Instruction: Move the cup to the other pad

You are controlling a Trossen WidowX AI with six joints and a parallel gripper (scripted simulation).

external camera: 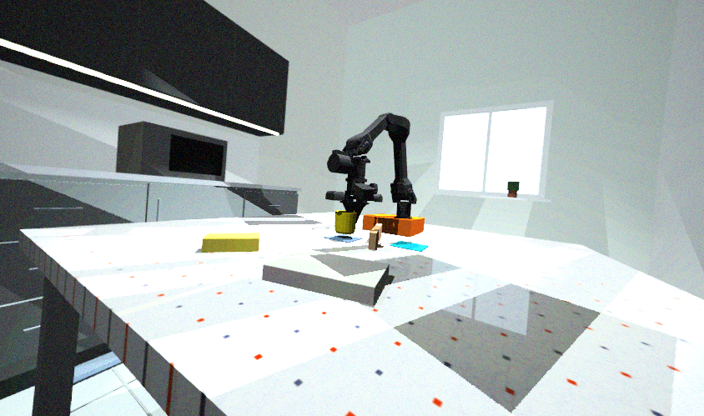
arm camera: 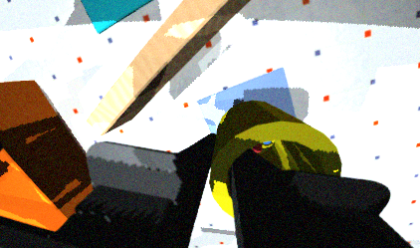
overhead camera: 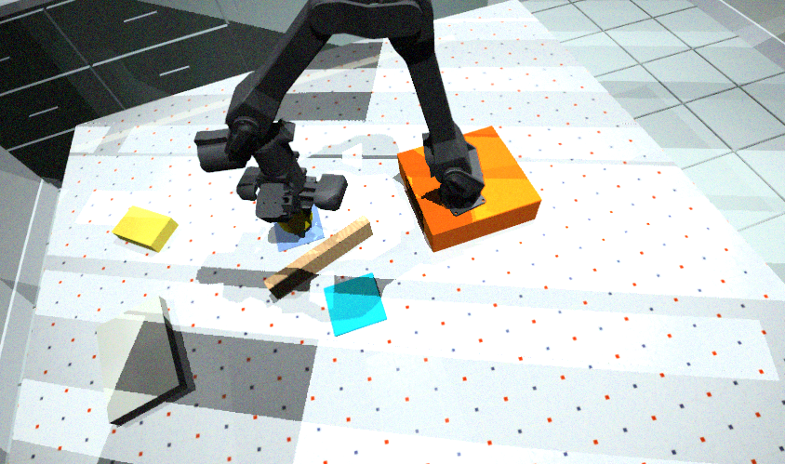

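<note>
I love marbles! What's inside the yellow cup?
A few small marbles show inside the yellow cup, red and blue ones. The hand grips its rim, and one finger covers the rest of the inside.
</note>
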